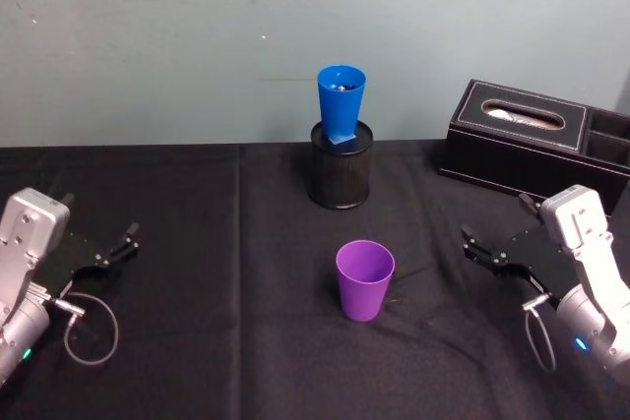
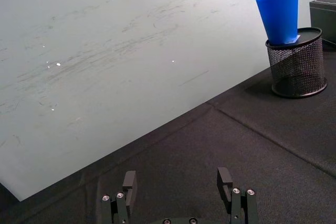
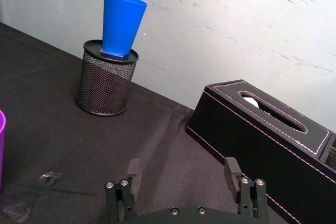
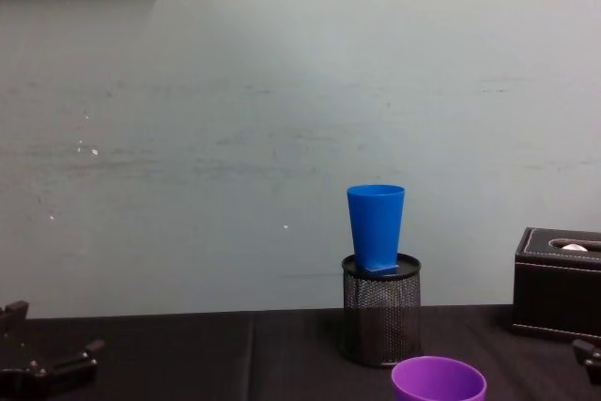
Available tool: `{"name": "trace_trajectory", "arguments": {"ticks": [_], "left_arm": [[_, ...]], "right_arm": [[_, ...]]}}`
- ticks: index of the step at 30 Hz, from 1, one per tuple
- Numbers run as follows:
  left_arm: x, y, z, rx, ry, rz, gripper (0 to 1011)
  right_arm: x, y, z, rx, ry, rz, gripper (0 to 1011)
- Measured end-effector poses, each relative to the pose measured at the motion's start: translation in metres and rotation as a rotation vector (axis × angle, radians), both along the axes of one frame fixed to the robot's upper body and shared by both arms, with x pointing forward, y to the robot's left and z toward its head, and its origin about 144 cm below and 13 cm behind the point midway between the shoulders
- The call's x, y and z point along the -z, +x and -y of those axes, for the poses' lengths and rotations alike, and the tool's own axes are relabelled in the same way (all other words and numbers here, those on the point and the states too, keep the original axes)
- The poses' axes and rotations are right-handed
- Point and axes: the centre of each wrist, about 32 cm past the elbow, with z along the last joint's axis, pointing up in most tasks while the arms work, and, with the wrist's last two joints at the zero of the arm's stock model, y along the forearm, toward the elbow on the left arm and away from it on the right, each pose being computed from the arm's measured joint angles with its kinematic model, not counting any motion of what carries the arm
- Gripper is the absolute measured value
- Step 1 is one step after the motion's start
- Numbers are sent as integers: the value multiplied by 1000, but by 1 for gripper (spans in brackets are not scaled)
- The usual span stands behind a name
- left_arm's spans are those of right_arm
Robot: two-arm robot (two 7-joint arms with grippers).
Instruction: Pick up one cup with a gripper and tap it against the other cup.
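Fingers [image 3: 231,173] of the right gripper [image 1: 480,248] stand spread wide with nothing between them, low over the black table [image 1: 197,233] at its right side. The left gripper [image 1: 112,249] is likewise open and empty, parked at the far left.

Nothing has been picked up, so the task looks to be at its very start, with the reach for a cup yet to be made. The purple cup [image 1: 364,280] stands upright, mouth up, in the middle of the table. It is well apart from both grippers but nearer the right one, off to that gripper's left.

Behind it, toward the wall, the blue cup [image 1: 341,100] sits perched on the flat top of an upturned black mesh pen holder [image 1: 342,176], standing upright. A black tissue box [image 1: 522,135] lies at the right rear.

The next move probably falls to the right gripper: travel across to the purple cup, set its fingers either side of the wall and close. Because the blue cup sits raised and perched, the lift must go high and the tap stay gentle.
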Motion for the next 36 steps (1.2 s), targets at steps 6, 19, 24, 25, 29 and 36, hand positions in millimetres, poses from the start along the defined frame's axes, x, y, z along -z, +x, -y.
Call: {"name": "trace_trajectory", "arguments": {"ticks": [6,19,24,25,29,36], "left_arm": [[0,0,0,0,0,0,1000],[0,0,0,0,0,0,1000],[0,0,0,0,0,0,1000],[0,0,0,0,0,0,1000],[0,0,0,0,0,0,1000],[0,0,0,0,0,0,1000]], "right_arm": [[0,0,0,0,0,0,1003],[0,0,0,0,0,0,1003],[0,0,0,0,0,0,1003],[0,0,0,0,0,0,1003],[0,0,0,0,0,0,1002],[0,0,0,-1,-1,3,1003]]}}
